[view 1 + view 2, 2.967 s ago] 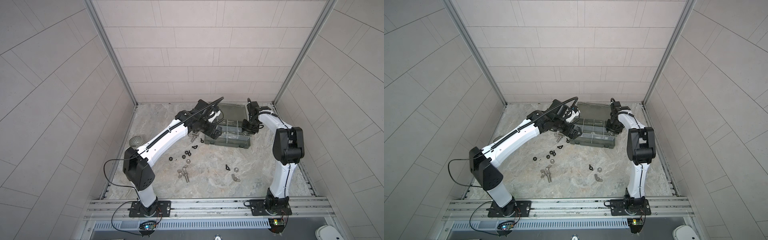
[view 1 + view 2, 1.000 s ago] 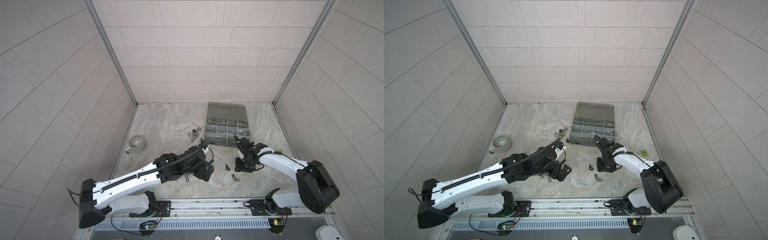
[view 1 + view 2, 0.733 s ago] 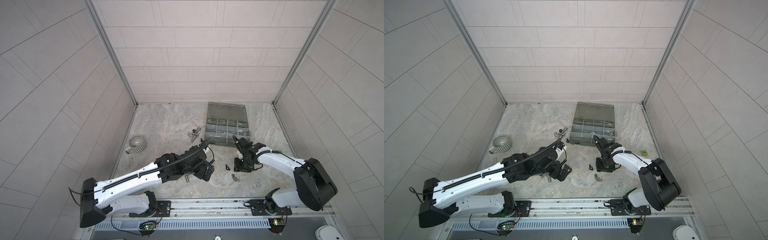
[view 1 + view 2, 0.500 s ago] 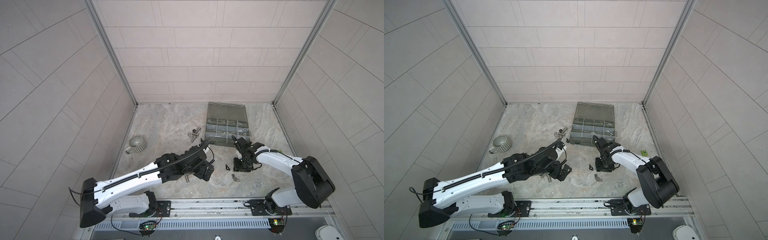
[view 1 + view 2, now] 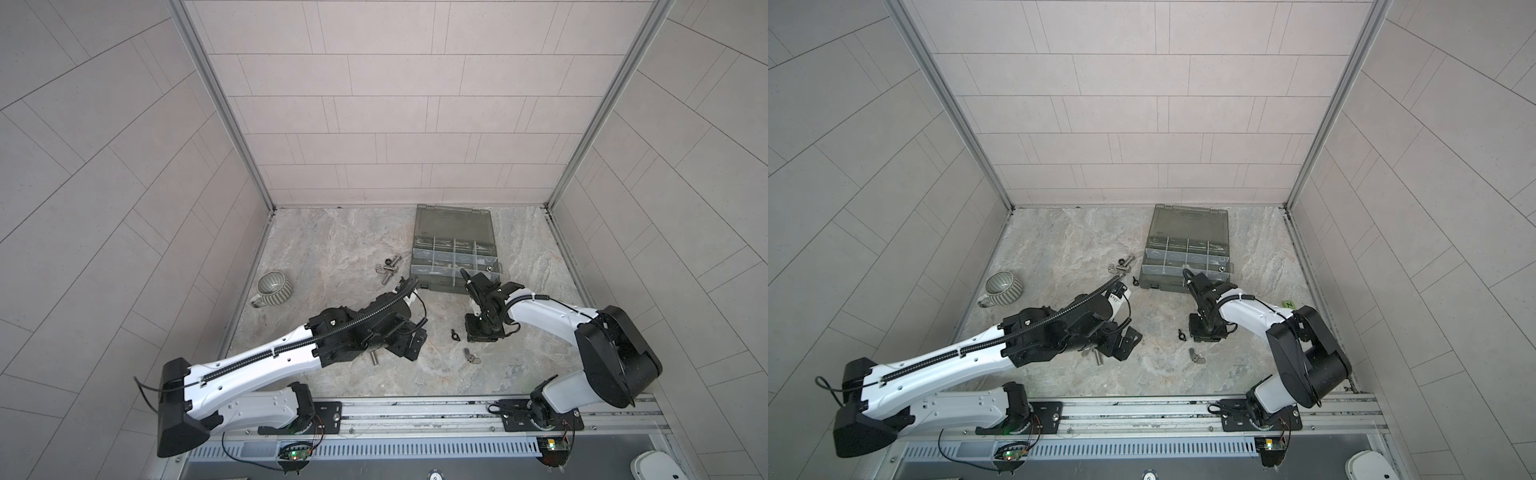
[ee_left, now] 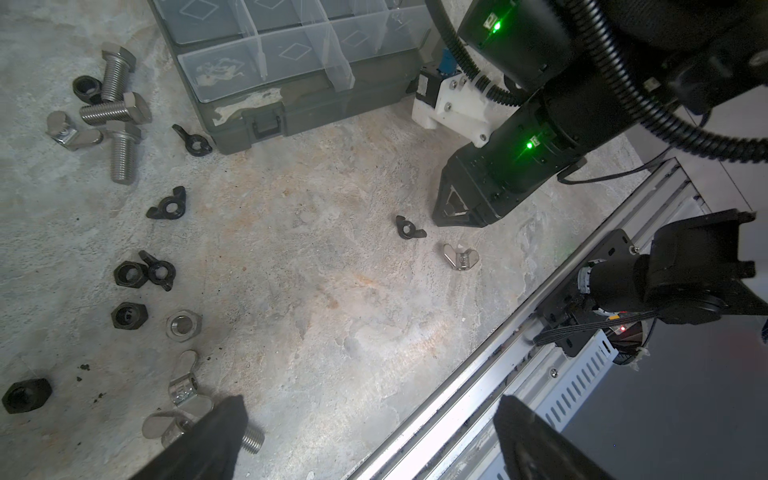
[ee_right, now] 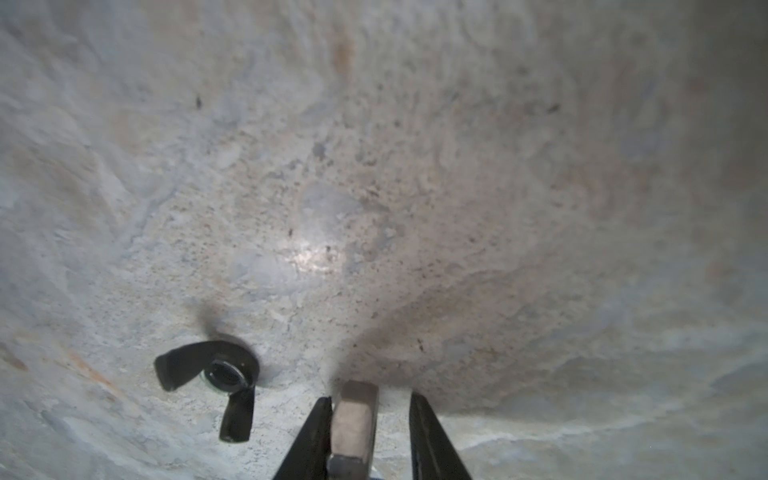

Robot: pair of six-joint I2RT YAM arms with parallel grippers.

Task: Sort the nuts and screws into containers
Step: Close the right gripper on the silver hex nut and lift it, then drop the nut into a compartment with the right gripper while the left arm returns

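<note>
My right gripper (image 7: 370, 409) points down at the table, just right of a black wing nut (image 7: 212, 374) (image 5: 455, 333). A silver hex nut (image 7: 355, 411) stands on edge between its jaws. One finger touches the nut and a gap shows at the other. My left gripper (image 6: 374, 428) (image 5: 405, 343) is wide open and holds nothing, high above the front part of the table. One of its fingers (image 6: 216, 436) covers part of a screw (image 6: 254, 439). More screws (image 6: 120, 108) and nuts (image 6: 129, 274) lie loose on the table. The containers of the grey organizer box (image 5: 455, 257) (image 5: 1187, 253) stand open behind.
A silver wing nut (image 5: 471, 355) (image 6: 459, 257) lies in front of my right gripper. A ribbed mug (image 5: 272, 286) sits at the left wall. The metal rail (image 6: 478, 374) runs along the table's front edge.
Three seconds ago both grippers were at the box; both have since come forward to the loose parts. Over the last second the right jaws have narrowed round the silver hex nut.
</note>
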